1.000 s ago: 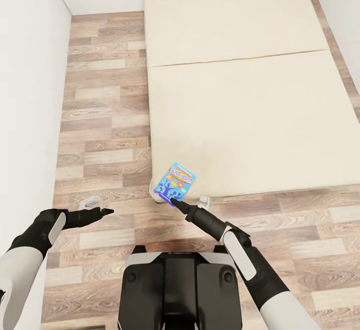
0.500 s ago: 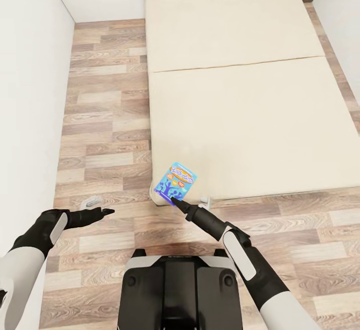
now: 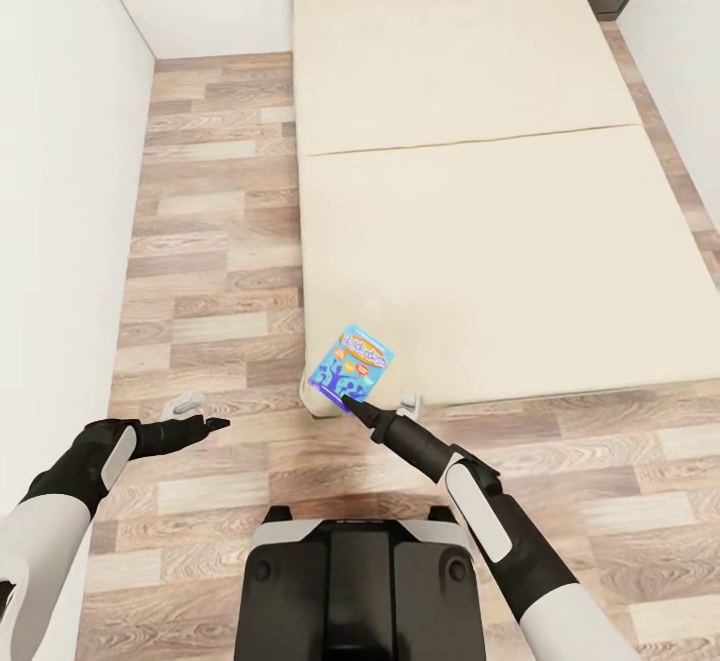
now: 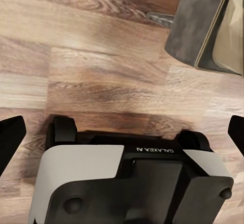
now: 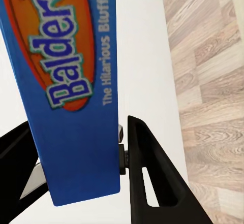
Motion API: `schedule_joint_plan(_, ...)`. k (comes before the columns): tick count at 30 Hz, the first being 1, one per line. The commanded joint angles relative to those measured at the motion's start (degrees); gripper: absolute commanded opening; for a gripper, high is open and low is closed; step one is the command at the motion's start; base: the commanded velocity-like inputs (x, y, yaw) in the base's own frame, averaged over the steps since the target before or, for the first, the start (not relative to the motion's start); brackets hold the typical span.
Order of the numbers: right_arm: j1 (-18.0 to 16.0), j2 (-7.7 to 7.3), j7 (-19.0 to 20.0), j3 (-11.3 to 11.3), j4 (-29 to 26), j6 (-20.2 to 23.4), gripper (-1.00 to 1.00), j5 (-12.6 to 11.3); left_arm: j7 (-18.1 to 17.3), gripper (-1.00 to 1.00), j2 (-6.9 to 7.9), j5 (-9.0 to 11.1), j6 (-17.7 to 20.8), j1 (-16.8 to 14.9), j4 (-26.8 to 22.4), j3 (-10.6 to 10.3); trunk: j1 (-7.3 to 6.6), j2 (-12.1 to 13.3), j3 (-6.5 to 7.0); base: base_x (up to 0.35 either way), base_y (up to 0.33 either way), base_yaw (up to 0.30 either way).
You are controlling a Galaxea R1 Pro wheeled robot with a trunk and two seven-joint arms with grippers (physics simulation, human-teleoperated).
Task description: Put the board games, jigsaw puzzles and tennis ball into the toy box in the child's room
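**Blue Balderdash box pinched at its near end, bed corner below**

Right gripper [image 3: 347, 402] clamped on the near short edge of the blue Balderdash board game [image 3: 351, 362]: in the right wrist view, one black finger [image 5: 147, 173] pressed to the box's side, the other dark finger at the far side, box [image 5: 66, 82] sandwiched between. Long axis running straight out from the fingertips, away from the robot, tipped slightly rightward, over the near left corner of the bed [image 3: 500, 241]. Whether resting on the mattress or just lifted clear, not decidable from the head view.

Left gripper [image 3: 205, 425] spread wide and empty, well apart from the box over the plank floor [image 3: 210, 241]; its two dark fingertips [image 4: 10, 137] at opposite edges of the left wrist view, nothing between.

Right arm plainly the nearer, and the one already committed.

Head view alone giving the layout: box, bed corner, both arms. Right wrist view alone confirming the pinch and the printed title. Left wrist view adding the robot base [image 4: 132, 183] and a grey bed-frame corner [image 4: 195, 26].
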Motion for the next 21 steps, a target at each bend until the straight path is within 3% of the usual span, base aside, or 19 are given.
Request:
schedule_joint_plan(1,0.0,-0.02,0.0,0.0,0.0,0.5,-1.00,-0.6,-0.1,1.00,0.00,0.2,0.4,0.0,0.0,0.2,0.04,-0.1,0.04,0.000,0.000,0.000)
schedule_joint_plan(21,0.0,0.24,0.0,0.0,-0.1,0.4,-1.00,-0.6,-0.1,1.00,0.07,0.2,0.4,0.0,0.0,0.2,0.04,-0.1,1.94,0.000,0.000,0.000)
